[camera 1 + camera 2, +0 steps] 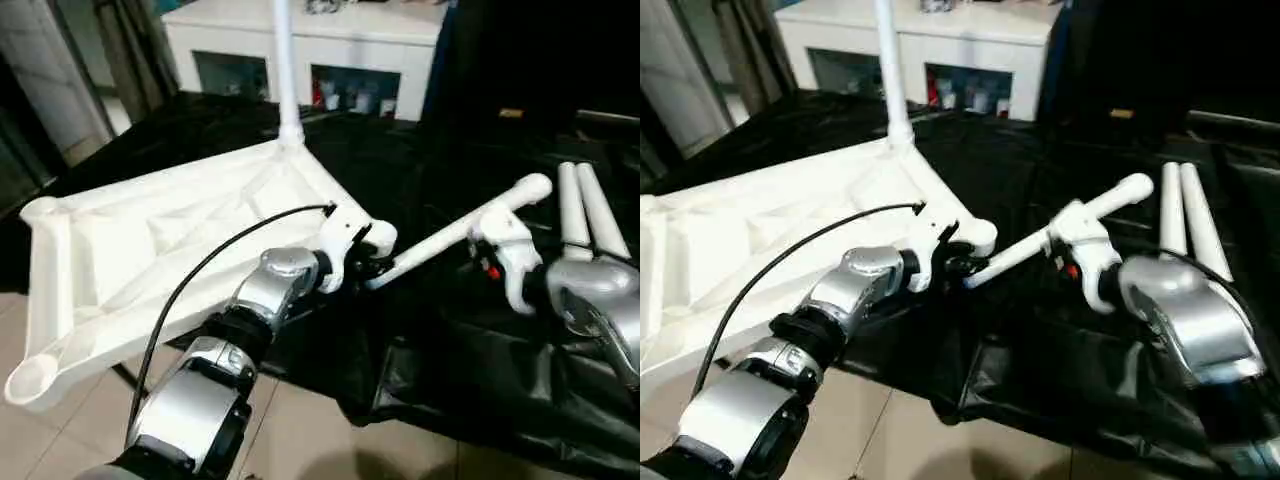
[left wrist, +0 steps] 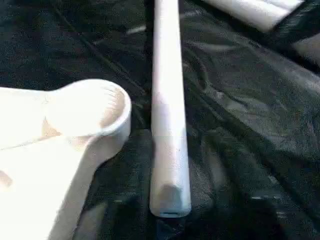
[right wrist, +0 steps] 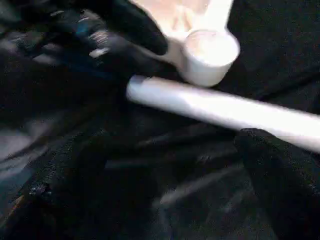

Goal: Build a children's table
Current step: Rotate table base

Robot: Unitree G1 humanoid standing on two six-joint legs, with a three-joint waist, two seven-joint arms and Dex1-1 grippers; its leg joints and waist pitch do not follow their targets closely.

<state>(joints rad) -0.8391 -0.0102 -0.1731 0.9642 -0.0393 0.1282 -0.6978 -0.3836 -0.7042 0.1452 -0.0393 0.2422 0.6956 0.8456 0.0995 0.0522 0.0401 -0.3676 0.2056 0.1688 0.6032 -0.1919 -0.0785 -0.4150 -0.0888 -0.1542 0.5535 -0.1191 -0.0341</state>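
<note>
The white plastic table panel [image 1: 150,250] lies underside up on the black sheet [image 1: 450,370], ribs showing, with one leg [image 1: 283,60] standing upright in its far corner socket. A loose white leg [image 1: 450,232] lies slanted, its long axis running from the near corner socket [image 1: 378,236] up toward the far right. The left hand [image 1: 362,262] sits at its lower end, fingers seemingly parted around it. The right hand [image 1: 505,250] stands wide apart beside the leg's middle. Two more legs [image 1: 585,210] lie side by side at right.
</note>
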